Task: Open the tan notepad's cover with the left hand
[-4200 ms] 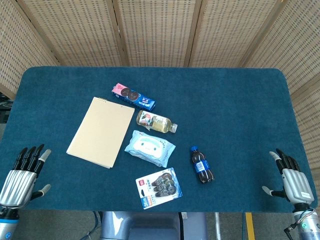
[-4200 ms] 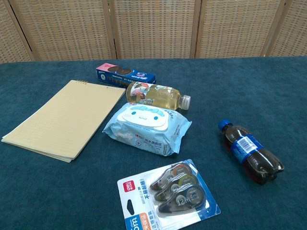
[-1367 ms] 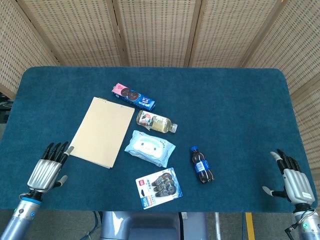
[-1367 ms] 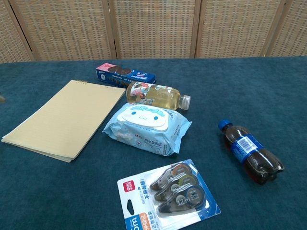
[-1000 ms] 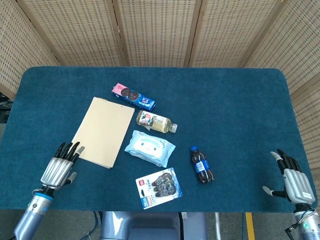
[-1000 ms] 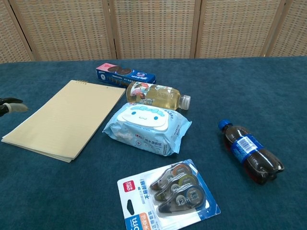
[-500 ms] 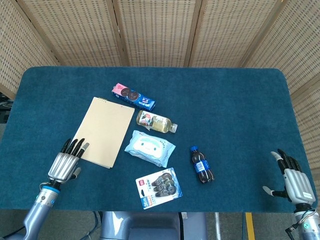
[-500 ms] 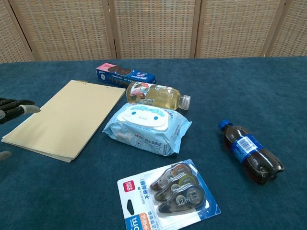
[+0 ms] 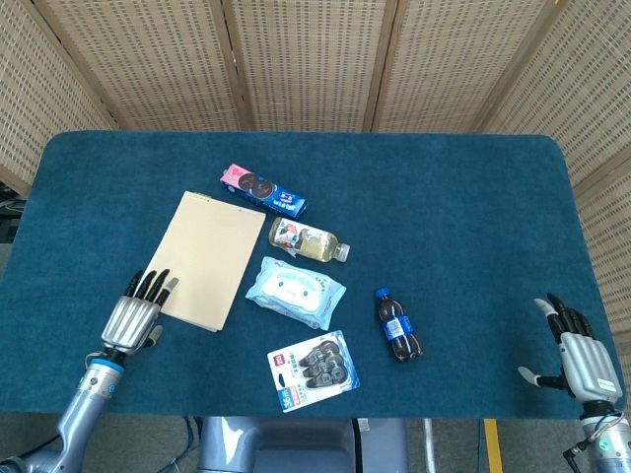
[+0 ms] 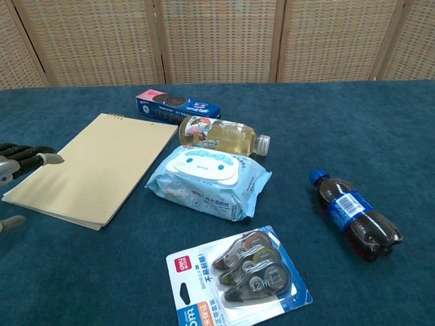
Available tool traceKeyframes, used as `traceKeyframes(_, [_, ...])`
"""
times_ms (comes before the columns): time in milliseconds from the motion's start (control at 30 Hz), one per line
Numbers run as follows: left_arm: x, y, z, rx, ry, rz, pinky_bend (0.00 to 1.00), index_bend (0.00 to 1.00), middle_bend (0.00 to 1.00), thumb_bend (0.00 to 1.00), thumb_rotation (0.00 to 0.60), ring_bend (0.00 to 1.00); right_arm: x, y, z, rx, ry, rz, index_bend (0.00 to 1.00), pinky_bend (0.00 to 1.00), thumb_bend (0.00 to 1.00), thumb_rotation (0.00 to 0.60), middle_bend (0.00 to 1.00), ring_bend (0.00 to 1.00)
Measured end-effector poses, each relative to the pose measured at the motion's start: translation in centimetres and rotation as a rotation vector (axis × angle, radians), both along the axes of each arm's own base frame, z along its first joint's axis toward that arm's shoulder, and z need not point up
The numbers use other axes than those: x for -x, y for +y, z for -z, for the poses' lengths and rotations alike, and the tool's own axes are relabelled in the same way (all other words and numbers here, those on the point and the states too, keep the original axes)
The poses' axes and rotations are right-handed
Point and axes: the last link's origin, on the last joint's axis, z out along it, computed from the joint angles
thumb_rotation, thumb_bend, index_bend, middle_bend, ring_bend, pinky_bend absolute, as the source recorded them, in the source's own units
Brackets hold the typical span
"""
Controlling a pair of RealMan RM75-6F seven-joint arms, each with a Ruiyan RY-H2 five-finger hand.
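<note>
The tan notepad (image 9: 200,258) (image 10: 92,167) lies flat and closed on the blue table, left of the middle, its binding at the far end. My left hand (image 9: 136,310) hovers at the pad's near left corner, fingers straight and apart, holding nothing. In the chest view only its fingertips (image 10: 26,156) show at the left edge, reaching over the pad's left side. My right hand (image 9: 577,353) stays at the table's near right corner, fingers apart and empty.
Right of the pad lie a cookie box (image 9: 262,191), a tea bottle (image 9: 309,239) and a wet-wipes pack (image 9: 295,291). Nearer the front are a correction-tape pack (image 9: 313,370) and a cola bottle (image 9: 396,323). Wicker screens stand behind the table.
My left hand has come in from the table's near left corner toward the notepad, its fingertips now at the pad's near left corner. The right hand has not moved.
</note>
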Motion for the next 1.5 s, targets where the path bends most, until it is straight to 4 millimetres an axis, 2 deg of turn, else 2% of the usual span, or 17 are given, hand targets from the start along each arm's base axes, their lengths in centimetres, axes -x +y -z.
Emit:
traceKeyframes(867, [-0.2,1.1,1.5,-0.012,0.020,-0.004,0.00,0.03,0.00,0.35,0.600,0.00,0.0,0.0,0.0,0.000,0.000,0.000,0.06,0.00,0.16,0.600,0.00,0.00])
traceKeyframes(1500, [-0.6,1.8,1.7,-0.025,0.017,-0.006,0.00,0.03,0.00,0.35,0.600,0.00,0.0,0.0,0.0,0.001,-0.002,0.000,0.06,0.00,0.16,0.600,0.00,0.00])
